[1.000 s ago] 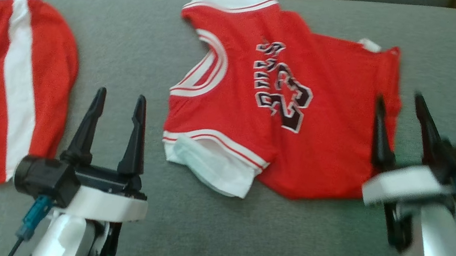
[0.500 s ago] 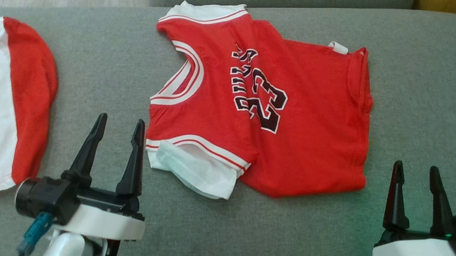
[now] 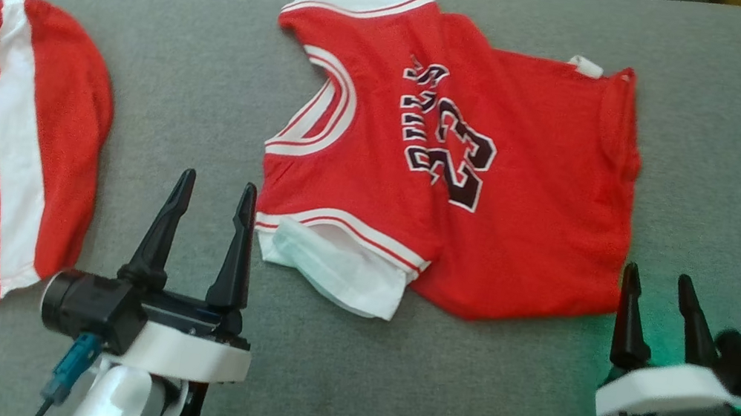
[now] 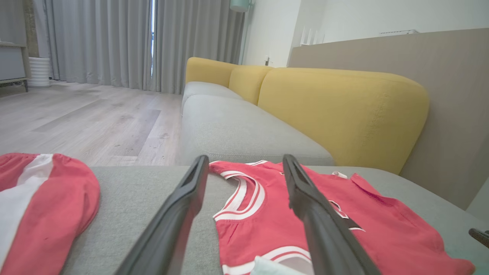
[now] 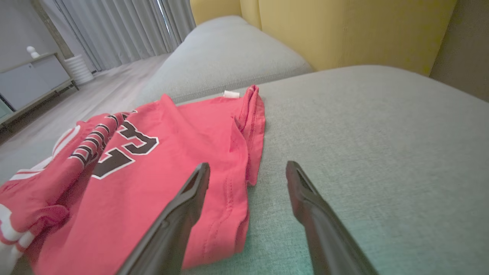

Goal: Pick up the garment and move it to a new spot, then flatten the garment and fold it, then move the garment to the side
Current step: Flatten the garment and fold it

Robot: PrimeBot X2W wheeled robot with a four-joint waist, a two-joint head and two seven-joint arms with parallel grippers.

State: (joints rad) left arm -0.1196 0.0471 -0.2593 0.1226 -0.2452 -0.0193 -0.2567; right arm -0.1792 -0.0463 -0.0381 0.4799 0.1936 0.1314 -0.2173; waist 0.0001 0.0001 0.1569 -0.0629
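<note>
Left gripper (image 3: pixel 218 184): tapered dark fingers apart, empty, over the grey woven cushion (image 3: pixel 384 398). Right gripper (image 3: pixel 657 275): fingers likewise apart, empty, tips just beside the hem corner of the jersey (image 3: pixel 531 190). Jersey is thin red fabric, lying mostly flat mid-cushion, creased, with white-banded armholes and black lettering. Red shorts (image 3: pixel 13 141) with a white stripe lie well to the left.
</note>
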